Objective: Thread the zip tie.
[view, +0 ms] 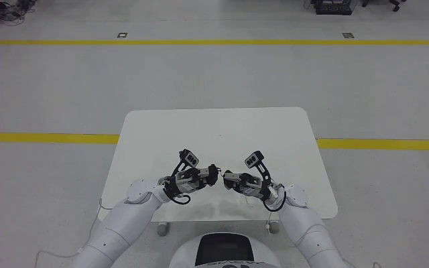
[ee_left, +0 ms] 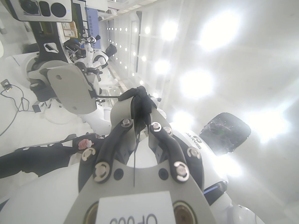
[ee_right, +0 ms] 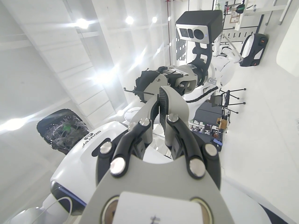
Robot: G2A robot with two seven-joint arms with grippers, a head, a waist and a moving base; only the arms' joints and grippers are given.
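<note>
Left gripper (ee_left: 140, 100) and right gripper (ee_right: 159, 97) meet tip to tip above the table (view: 281, 134), both clamped on the black zip tie (ee_right: 140, 92) strung between them. Threading looks under way, but entry into the head cannot be confirmed.

The top camera sits up on the robot and looks down at the table (view: 221, 127) from far off, so the arms look small. The left wrist camera sits right behind the left gripper (ee_left: 139, 101) (so near that it looks huge) and points up toward the ceiling lights (ee_left: 219, 31). The right wrist camera does the same behind the right gripper (ee_right: 160, 94). Each faces the other gripper. All three see where the grippers meet.
</note>
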